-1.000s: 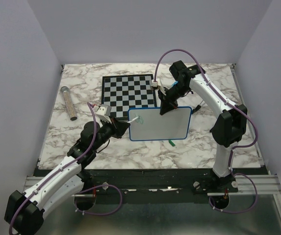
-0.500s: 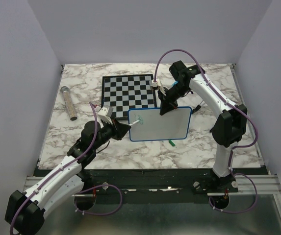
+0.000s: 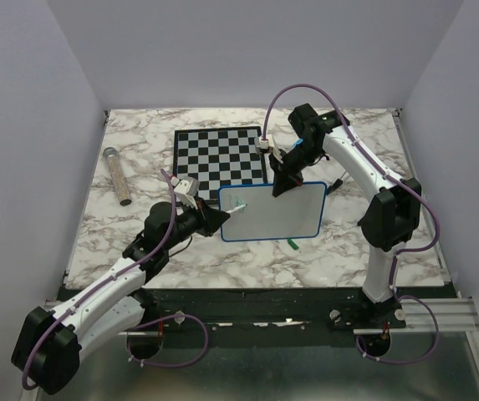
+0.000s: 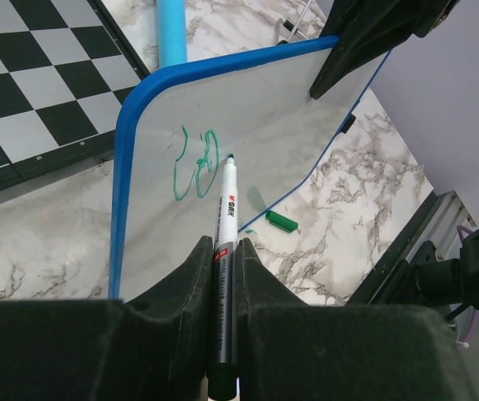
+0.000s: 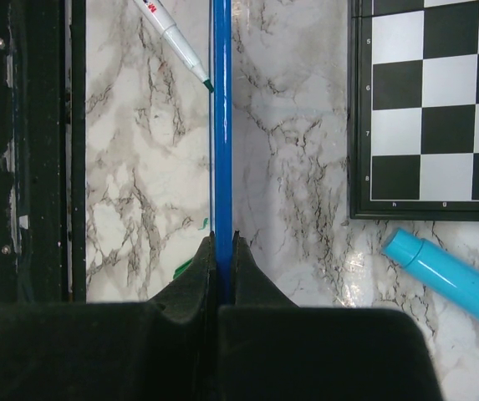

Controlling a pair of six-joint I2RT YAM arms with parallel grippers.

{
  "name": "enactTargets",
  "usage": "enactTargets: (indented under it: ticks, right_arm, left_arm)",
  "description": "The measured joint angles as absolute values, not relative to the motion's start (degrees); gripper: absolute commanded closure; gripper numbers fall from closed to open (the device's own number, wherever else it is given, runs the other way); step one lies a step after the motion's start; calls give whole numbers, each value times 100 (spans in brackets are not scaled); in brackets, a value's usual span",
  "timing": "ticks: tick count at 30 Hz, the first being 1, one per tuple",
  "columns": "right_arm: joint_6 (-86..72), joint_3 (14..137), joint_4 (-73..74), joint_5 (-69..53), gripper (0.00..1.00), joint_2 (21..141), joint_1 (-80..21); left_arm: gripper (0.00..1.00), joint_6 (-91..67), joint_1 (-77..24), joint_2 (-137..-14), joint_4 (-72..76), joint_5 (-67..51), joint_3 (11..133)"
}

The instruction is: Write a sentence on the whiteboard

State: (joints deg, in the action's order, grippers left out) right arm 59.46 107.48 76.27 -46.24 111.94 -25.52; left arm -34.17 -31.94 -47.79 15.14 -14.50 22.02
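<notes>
The whiteboard [image 3: 277, 213], white with a blue rim, is held tilted up off the table by its far edge. My right gripper [image 3: 282, 184] is shut on that rim, which shows edge-on in the right wrist view [image 5: 221, 125] between the fingers [image 5: 197, 276]. My left gripper [image 4: 222, 246] is shut on a white marker [image 4: 225, 209]. The marker's green tip rests on the board's left part [image 4: 306, 117], beside a few green loopy strokes of the sentence [image 4: 196, 163]. The strokes show faintly in the top view [image 3: 235, 203]. The marker also shows in the right wrist view [image 5: 172, 38].
The checkered board [image 3: 220, 154] lies behind the whiteboard. A green marker cap [image 3: 293, 245] lies on the marble in front of the board. A light blue marker [image 5: 444, 280] lies by the checkered board. A glittery cylinder [image 3: 118, 175] lies at the far left.
My left arm has shifted a little toward the board, with the marker tip staying on its left part. The right arm and the board have not moved.
</notes>
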Motion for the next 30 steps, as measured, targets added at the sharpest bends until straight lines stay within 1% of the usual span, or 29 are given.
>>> enactTargets:
  ticks: [13, 30]
  right_arm:
    - [5948, 10748, 7629, -4626, 100, 11194, -2552]
    - [5946, 10748, 7627, -4624, 100, 11194, -2550]
  left_arm:
    - [100, -3485, -3201, -4864, 1837, -1413, 2204]
    - [100, -3411, -3223, -4856, 1337, -1380, 2228]
